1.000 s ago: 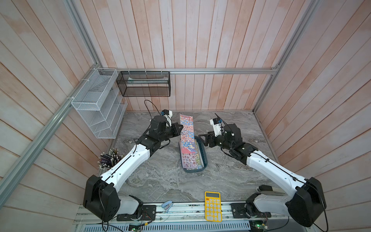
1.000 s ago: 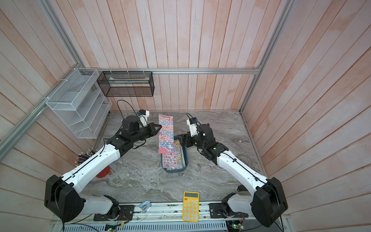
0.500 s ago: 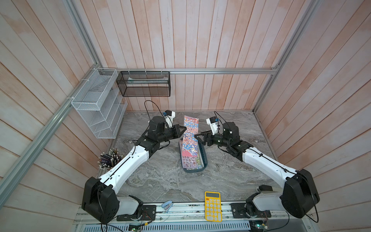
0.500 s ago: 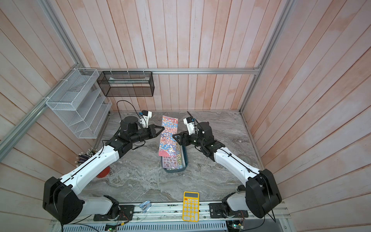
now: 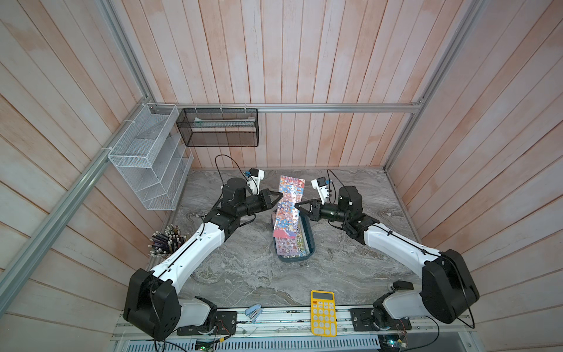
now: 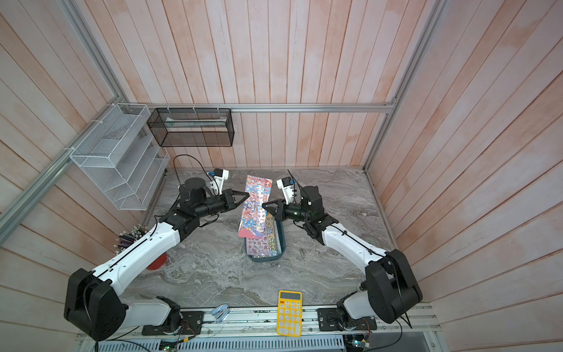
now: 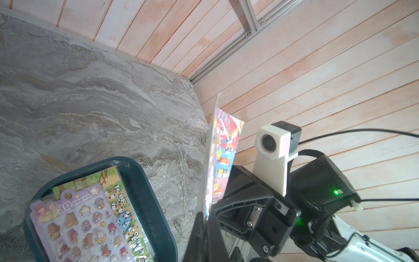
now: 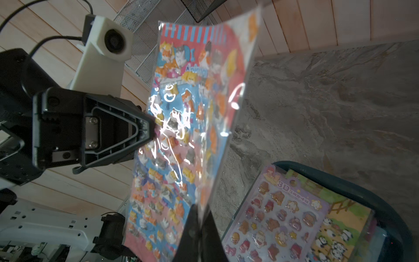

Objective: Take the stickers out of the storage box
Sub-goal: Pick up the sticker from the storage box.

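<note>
Two robot arms, one sheet between them. At the centre of both top views the left gripper is pinched tight on the left edge of a red-blue sticker sheet. The right gripper is clamped on its right edge, a little lower in the frame. The glossy sheet stands nearly upright and slightly twisted, its top toward the back wall. Its lower end hangs over the far part of the single storage box — whether it touches the pile there cannot be told.

The box, a dark teal tray, lies lengthwise just below frame centre. The wrist views show two more sheets on top inside it: a lilac sheet of puffy figures overlapping a green sheet with pandas. How many lie beneath cannot be counted.

Around them sit one yellow calculator at lower centre, one small pale-blue object just to its left, and one bundle of pencils at the table's left edge. One white wire rack and one black mesh basket hang side by side at upper left.

The tabletop is grey, veined like marble. Pale pink wooden plank walls close it in on three sides, crossed by aluminium rails.
</note>
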Motion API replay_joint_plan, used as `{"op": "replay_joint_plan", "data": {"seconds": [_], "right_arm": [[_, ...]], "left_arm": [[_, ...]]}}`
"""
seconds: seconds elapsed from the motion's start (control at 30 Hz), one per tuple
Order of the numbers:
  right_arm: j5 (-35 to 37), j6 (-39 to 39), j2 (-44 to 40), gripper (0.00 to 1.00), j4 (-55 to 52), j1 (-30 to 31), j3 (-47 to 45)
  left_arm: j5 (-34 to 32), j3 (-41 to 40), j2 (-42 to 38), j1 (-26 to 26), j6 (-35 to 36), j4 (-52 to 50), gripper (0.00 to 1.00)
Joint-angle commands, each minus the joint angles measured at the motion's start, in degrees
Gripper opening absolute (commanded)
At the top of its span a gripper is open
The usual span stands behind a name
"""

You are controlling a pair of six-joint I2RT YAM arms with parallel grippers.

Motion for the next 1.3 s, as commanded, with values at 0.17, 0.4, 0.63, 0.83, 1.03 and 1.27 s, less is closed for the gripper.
{"op": "replay_joint_plan", "data": {"seconds": [0.17,0.4,0.63,0.83,1.03,1.27], "right_arm": [[-1.67,0.47,0.01,0.0,1.94,-0.07,0.32],[-0.96,-0.38,-0.1,0.0,0.26,-0.09,2.18],[-1.85,0.35,1.35,0.0,0.61,-0.31,3.94],[-2.71,0.98,2.85,0.0,0.7,-0.33,5.2],[-1.96,0.53,3.24,0.0,-0.54,-0.4,5.36],[3.48,-4.71,1.64,0.5,-8.07,-0.34,7.79]], "left_arm": [[1.11,-1.48,-1.53,0.65,-0.68,2.36,0.28],[1.02,-4.52,-3.97,1.3,-1.71,3.73,0.6],[0.71,-8.12,-4.88,1.46,-1.88,3.11,0.72],[2.92,-9.61,-4.2,1.46,-3.91,6.29,0.32],[2.47,-6.46,-2.29,1.44,-3.65,4.05,0.0],[-0.3,-4.01,-2.09,3.09,-0.53,-1.72,0.0]]}}
